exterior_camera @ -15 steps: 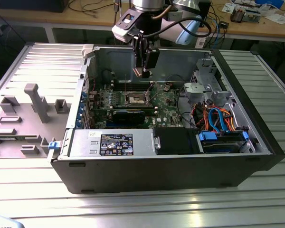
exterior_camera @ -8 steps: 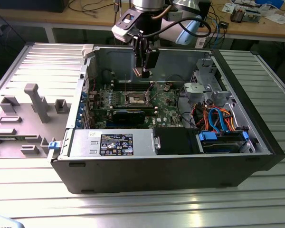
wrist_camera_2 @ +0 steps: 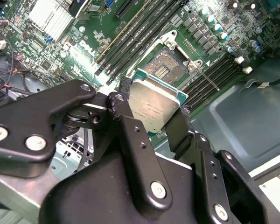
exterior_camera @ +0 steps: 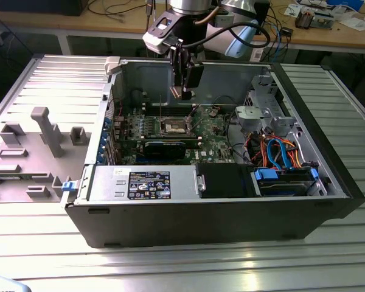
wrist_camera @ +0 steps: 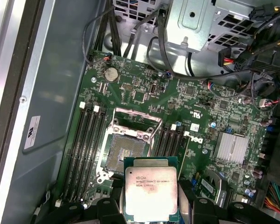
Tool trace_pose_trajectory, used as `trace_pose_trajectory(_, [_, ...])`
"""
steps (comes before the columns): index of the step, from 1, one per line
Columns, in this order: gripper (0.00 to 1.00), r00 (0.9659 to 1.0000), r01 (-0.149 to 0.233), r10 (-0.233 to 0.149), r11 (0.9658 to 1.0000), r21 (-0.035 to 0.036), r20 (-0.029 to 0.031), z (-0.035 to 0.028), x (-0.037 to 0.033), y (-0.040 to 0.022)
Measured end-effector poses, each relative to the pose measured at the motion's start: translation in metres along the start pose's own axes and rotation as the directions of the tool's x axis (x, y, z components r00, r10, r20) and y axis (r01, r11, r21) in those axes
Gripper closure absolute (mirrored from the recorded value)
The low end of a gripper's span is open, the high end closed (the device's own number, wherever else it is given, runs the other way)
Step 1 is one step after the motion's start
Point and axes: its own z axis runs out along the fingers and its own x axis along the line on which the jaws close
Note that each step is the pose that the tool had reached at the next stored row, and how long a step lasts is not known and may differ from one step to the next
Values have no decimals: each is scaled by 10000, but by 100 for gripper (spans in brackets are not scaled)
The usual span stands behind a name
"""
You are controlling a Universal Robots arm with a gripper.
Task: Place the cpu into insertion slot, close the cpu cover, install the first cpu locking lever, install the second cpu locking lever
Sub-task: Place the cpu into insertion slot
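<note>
My gripper (exterior_camera: 185, 91) hangs inside the open computer case (exterior_camera: 328, 176), above the motherboard. It is shut on the cpu (wrist_camera_2: 154, 105), a flat square chip with a silvery top, pinched at two opposite edges by the black fingers (wrist_camera_2: 123, 109). In both wrist views the cpu (wrist_camera: 150, 189) floats off the board, near the insertion slot (wrist_camera: 126, 149) but offset to one side of it. The slot (wrist_camera_2: 165, 63) lies bare with its dark contact field showing; in the exterior view it (exterior_camera: 173, 126) sits below the gripper. The cpu cover (wrist_camera: 136, 122) stands raised at one edge of the socket. A thin lever rod (wrist_camera_2: 207, 77) angles out beside it.
Long memory slots (wrist_camera: 86, 149) flank the socket on both sides. A finned heatsink (wrist_camera: 231, 147), a black card (exterior_camera: 165, 148), the power supply (exterior_camera: 149, 182), a drive cage (exterior_camera: 264, 106) and loose cables (exterior_camera: 280, 152) crowd the case. A grey fixture plate (exterior_camera: 30, 146) lies at the exterior view's left.
</note>
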Motion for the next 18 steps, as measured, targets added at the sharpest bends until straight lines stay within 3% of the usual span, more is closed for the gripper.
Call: trace_pose_trajectory(18, [45, 9998, -192, 192, 9998, 15, -6, 0, 0, 0])
